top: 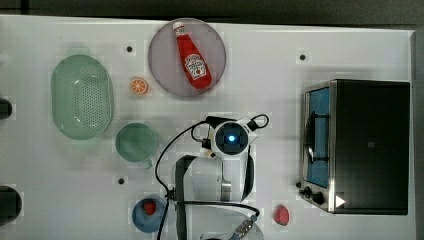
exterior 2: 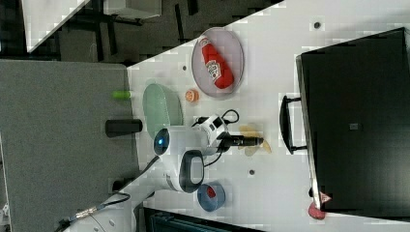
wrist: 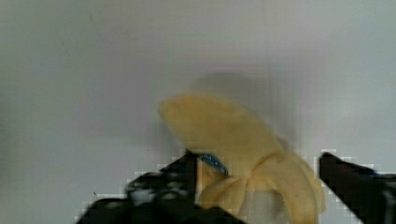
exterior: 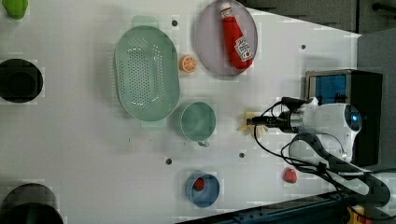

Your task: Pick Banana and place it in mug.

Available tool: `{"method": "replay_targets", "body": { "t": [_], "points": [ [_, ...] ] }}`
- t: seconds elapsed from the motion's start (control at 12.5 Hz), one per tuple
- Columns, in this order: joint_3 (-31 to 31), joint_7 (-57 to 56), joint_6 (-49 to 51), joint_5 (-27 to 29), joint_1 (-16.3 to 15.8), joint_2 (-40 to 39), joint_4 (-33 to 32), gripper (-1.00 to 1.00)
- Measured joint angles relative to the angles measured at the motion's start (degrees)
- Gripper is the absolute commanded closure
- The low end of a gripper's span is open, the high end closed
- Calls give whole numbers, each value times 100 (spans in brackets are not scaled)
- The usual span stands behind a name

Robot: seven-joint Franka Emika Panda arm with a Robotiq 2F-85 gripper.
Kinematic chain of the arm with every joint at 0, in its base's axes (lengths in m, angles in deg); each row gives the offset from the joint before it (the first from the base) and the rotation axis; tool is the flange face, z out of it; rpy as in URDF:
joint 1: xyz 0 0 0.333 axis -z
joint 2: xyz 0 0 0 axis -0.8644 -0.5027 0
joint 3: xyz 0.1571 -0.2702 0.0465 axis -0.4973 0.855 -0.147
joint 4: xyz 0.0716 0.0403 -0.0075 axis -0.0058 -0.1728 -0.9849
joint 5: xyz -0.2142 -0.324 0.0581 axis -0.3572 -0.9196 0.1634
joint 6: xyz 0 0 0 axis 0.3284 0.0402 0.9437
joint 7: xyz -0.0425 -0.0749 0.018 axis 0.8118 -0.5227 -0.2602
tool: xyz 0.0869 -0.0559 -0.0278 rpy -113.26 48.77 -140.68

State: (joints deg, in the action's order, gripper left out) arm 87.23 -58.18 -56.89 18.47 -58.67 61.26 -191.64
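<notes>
The pale yellow banana [wrist: 233, 135] lies on the white table, partly peeled, between my gripper's [wrist: 258, 158] two black fingers. One finger touches its side and the other stands a little off it, so the jaws are open around the fruit. In the left view the banana [exterior: 247, 122] shows at the tip of my gripper [exterior: 251, 121], to the right of the mint-green mug [exterior: 198, 121]. In the right view the banana [exterior 2: 252, 148] peeks out around the fingers. In the top view my wrist covers the banana, and the mug [top: 135, 141] stands upright to the top view's left of the wrist.
A green colander [top: 81, 96] stands beside the mug. An orange slice [top: 138, 86] and a grey plate [top: 165, 65] with a ketchup bottle [top: 192, 57] lie farther back. A toaster oven [top: 367, 145], a blue bowl [top: 142, 217] holding a red fruit, and a loose red fruit [top: 281, 215] stand nearby.
</notes>
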Motion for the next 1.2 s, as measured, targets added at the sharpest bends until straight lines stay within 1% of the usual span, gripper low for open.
{"method": "replay_targets", "body": {
  "t": [0.08, 0.16, 0.24, 0.4, 0.48, 0.56, 0.64, 0.8, 0.96, 1.2],
  "points": [
    [-55, 0, -34, -11, 50, -1, -11, 8],
    [-101, 0, -67, -38, 65, -3, 11, 27],
    [-92, 0, -95, -84, 17, 13, 22, 37],
    [-86, -6, -101, 33, -24, 49, 34, 37],
    [-82, -6, -213, 36, -15, 126, -45, 37],
    [-68, -6, -123, 54, -3, 287, -145, 37],
    [-41, -6, 224, 91, -2, 494, -179, 37],
    [-39, -6, 1007, -33, 24, 1057, -190, 37],
    [-50, -8, 2059, -90, 95, 1933, -134, 37],
    [-120, 20, 3049, -43, 224, 3026, 213, 37]
  ]
}}
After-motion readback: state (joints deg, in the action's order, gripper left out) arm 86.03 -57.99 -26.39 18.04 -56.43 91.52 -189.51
